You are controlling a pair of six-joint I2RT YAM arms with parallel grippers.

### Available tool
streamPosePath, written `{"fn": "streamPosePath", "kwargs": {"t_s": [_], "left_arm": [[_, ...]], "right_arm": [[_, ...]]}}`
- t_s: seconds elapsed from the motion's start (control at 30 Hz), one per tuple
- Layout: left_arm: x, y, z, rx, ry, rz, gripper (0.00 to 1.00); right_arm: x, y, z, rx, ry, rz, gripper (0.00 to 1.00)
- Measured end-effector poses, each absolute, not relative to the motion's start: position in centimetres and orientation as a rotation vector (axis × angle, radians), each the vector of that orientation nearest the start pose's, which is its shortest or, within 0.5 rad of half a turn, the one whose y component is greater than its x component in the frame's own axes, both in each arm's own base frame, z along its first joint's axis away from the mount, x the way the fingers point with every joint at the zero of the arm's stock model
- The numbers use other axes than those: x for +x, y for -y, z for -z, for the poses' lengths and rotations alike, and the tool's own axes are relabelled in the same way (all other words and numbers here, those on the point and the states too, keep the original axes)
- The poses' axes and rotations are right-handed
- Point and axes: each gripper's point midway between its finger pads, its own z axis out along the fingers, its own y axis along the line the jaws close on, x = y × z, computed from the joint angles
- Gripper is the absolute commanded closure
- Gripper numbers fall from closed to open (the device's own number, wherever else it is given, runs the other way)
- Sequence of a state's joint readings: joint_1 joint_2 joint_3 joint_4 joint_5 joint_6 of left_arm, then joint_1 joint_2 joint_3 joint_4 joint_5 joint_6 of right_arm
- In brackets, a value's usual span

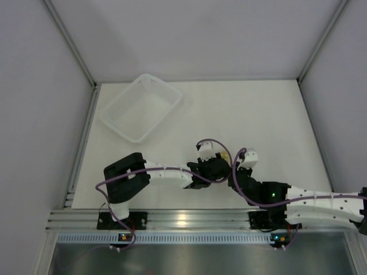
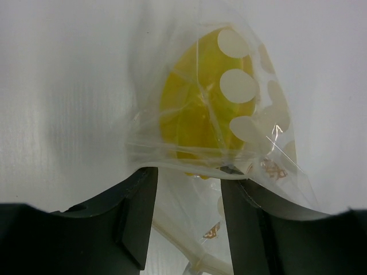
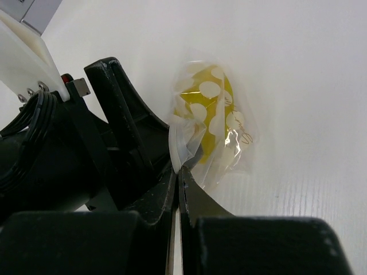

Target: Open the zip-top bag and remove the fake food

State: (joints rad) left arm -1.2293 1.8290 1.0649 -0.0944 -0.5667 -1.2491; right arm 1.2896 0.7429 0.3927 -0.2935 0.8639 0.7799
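White tabletop (image 1: pixel 258 114) bore a clear crinkly zip-top bag (image 3: pixel 212 114): right gripper (image 3: pixel 179 169) pinched its lip, left gripper (image 2: pixel 188 175) stood half-open, empty; slow lip separation was advised.

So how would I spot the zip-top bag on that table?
On the table, look where the left fingers and right fingers meet, nearer than the basket tray. The zip-top bag is the small clear pouch there; unlike that tray, it has white dots and a yellow lump inside.

Legible text: none. On zip-top bag (image 2: pixel 238 86): small brownish script print (image 2: pixel 272 168) on the clear film, among white dots (image 2: pixel 234 43), too blurred to read in either wrist view.
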Motion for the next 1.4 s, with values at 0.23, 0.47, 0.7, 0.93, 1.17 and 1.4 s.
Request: {"fn": "streamPosePath", "kwargs": {"t_s": [0.23, 0.47, 0.7, 0.93, 1.17, 1.4], "left_arm": [[21.4, 41.7, -4.8, -0.250, -2.308, 0.603, 0.51], [22.2, 42.9, -5.8, -0.221, -2.271, 0.603, 0.74], [22.4, 42.9, -5.9, -0.183, -2.263, 0.583, 0.46], [21.6, 41.4, -6.5, -0.155, -2.256, 0.592, 0.45], [20.5, 37.4, -10.3, -0.212, -2.199, 0.620, 0.39], [20.2, 34.5, -14.0, -0.230, -2.141, 0.658, 0.40]], "right_arm": [[17.3, -18.2, -11.5, -0.029, -1.976, -0.402, 1.00], [17.3, -17.5, -12.2, -0.006, -1.952, -0.426, 1.00], [17.1, -16.8, -11.9, -0.039, -1.955, -0.414, 1.00], [16.3, -17.8, -11.8, -0.123, -1.990, -0.461, 1.00], [15.2, -21.7, -15.7, -0.200, -1.986, -0.673, 1.00], [15.6, -24.7, -18.9, -0.249, -2.005, -0.688, 1.00]]}}
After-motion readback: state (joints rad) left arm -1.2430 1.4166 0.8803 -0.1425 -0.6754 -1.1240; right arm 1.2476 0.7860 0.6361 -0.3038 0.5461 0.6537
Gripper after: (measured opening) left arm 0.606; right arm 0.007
